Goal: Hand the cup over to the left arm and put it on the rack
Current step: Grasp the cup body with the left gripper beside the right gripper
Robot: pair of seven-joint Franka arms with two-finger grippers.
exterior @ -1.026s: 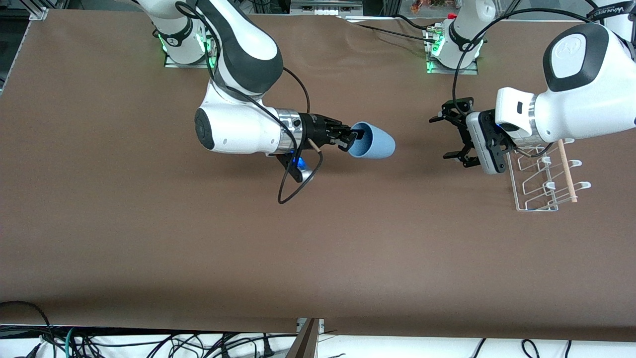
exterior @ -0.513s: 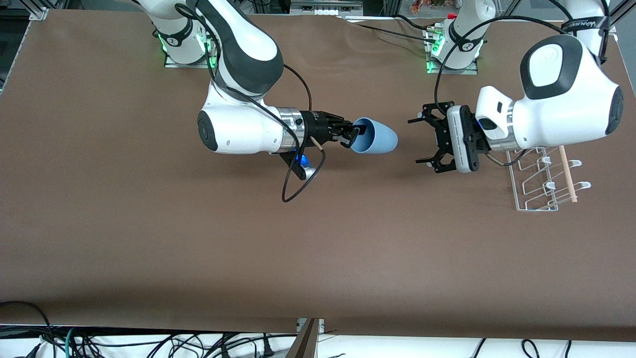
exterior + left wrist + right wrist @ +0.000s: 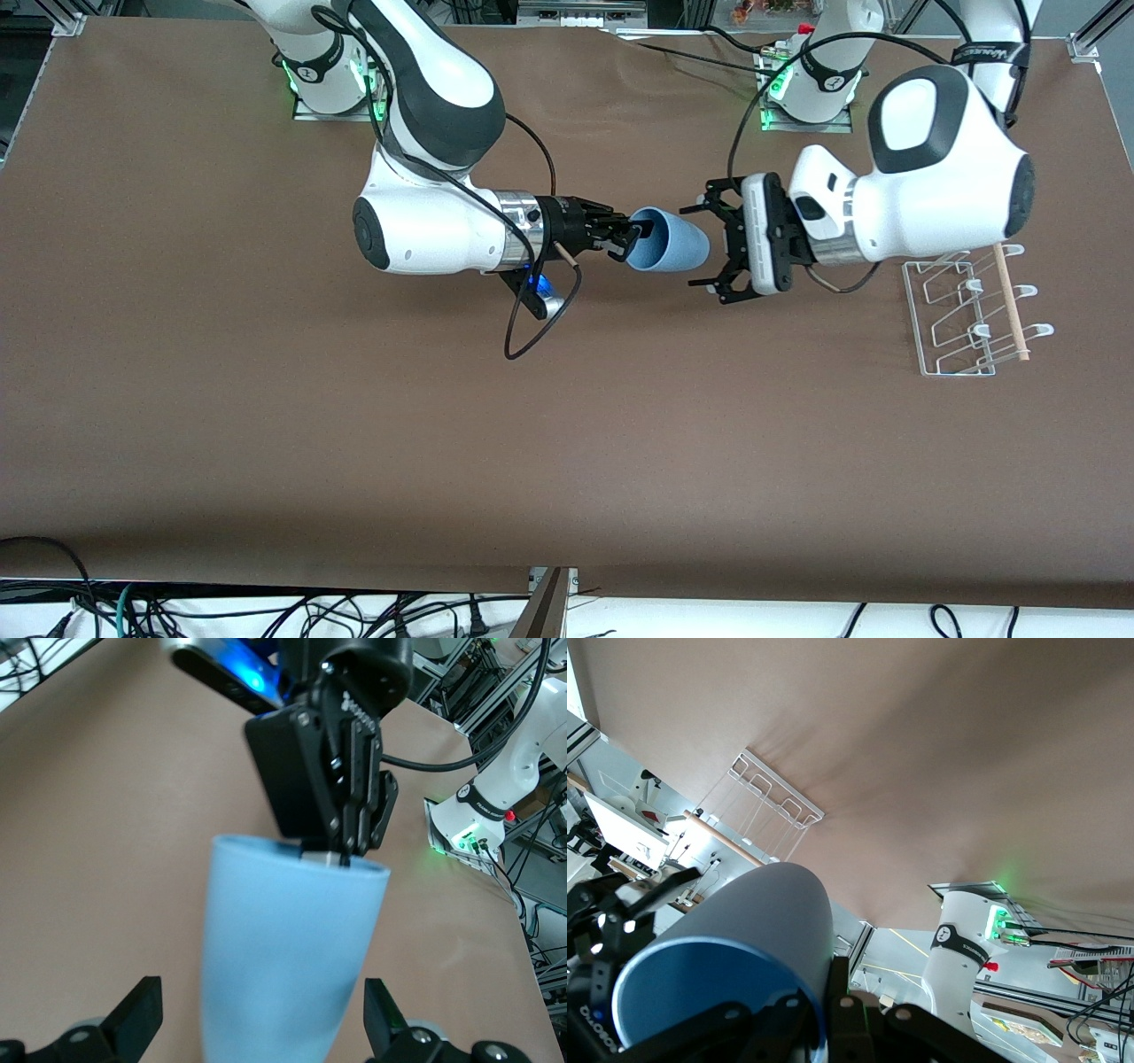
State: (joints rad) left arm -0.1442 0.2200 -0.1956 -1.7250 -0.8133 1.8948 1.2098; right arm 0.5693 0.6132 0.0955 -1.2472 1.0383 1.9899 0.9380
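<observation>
While the right claw (image 3: 626,243) clamps the cup's (image 3: 669,241) rim, the left claw (image 3: 710,249) gapes around its base.

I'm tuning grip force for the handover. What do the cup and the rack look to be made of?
The cup looks like matte light-blue plastic: even colour, thin rim, soft sheen, no glassy reflections. The right gripper pinches its rim, so it is probably light. The rack appears to be thin white-coated wire, with one pale dowel that looks like bare wood.
</observation>
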